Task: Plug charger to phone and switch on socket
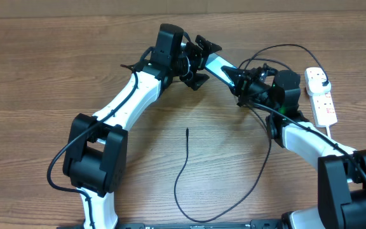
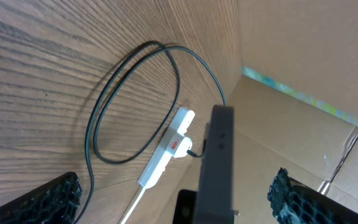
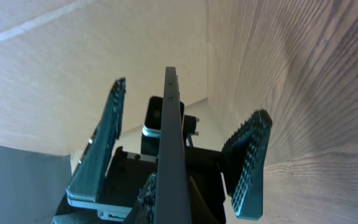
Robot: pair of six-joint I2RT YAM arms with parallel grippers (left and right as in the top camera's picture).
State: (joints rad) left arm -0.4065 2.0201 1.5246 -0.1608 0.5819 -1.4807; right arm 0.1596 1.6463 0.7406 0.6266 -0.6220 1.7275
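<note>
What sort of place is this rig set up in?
Probably a robot test bench rather than a home: a bare wood-grain tabletop, plain brown cardboard panels walling it in, and a white multi-outlet power strip laid out with a loose thin black cable.

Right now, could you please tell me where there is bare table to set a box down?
The left side of the table, beyond the left arm, is bare, as is the patch between that arm and the charger. It is crowded by the socket and under the phone.
</note>
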